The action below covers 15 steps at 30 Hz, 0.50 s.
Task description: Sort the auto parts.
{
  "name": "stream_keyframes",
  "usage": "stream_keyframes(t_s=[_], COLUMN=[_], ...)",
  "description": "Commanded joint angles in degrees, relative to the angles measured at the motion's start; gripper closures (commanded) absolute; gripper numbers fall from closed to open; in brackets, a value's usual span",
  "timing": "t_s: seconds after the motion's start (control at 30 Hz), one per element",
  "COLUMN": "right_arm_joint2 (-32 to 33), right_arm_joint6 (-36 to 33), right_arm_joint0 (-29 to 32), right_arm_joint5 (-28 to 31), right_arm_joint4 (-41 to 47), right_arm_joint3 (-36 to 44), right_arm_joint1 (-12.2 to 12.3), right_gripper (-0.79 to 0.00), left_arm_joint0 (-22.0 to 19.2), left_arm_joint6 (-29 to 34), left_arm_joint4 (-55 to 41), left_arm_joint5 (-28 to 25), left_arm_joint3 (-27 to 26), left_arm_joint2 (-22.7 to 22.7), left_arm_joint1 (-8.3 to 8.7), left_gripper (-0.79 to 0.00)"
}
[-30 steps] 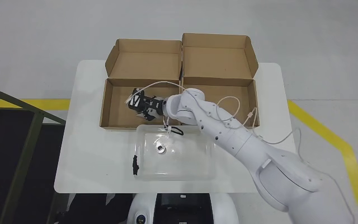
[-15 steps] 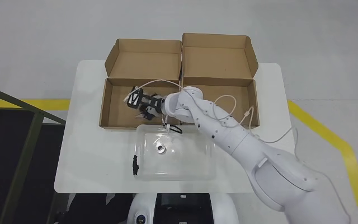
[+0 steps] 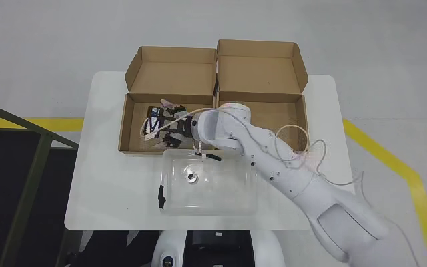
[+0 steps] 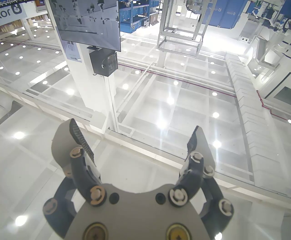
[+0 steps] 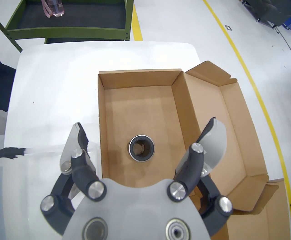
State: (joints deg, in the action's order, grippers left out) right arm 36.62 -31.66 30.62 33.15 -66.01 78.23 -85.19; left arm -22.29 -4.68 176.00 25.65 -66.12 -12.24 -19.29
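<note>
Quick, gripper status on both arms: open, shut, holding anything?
Left gripper: open, holding nothing.
Right gripper: open, holding nothing, above the bearing ring in the cardboard box.

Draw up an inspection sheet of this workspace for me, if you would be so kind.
surface: white table, carrying two cardboard boxes and a tray.
job's things: ring part lies in the open left box; right box stands open beside it; clear tray holds a small metal ring, with a black part at its edge.
clutter: nothing seen.
grippers: right gripper open, empty, above the left box; left gripper open, empty, facing the ceiling.
cables: white cable loops off the right arm.
surroundings: yellow floor line; green rack with a pink bottle.
</note>
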Motion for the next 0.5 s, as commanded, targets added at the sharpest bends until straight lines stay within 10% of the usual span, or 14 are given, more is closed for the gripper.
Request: stream_keyframes(t_s=[0.0,0.47], right_arm_joint2=[2.12,9.89], right_arm_joint6=[-2.40,-9.22], right_arm_joint0=[3.58,23.13], right_arm_joint5=[1.04,10.32], right_arm_joint4=[-1.02,-7.72], right_arm_joint3=[5.73,25.44], right_arm_joint1=[1.36,7.34], right_gripper=[-0.785,-0.785], left_arm_joint0=[0.00,0.00], left_arm_joint6=[0.00,0.00], left_arm_joint4=[0.00,0.00], left_arm_joint5=[0.00,0.00], left_arm_joint3=[0.00,0.00], left_arm_joint2=[0.00,0.00], left_arm_joint1=[0.00,0.00], left_gripper=[-0.785,-0.785])
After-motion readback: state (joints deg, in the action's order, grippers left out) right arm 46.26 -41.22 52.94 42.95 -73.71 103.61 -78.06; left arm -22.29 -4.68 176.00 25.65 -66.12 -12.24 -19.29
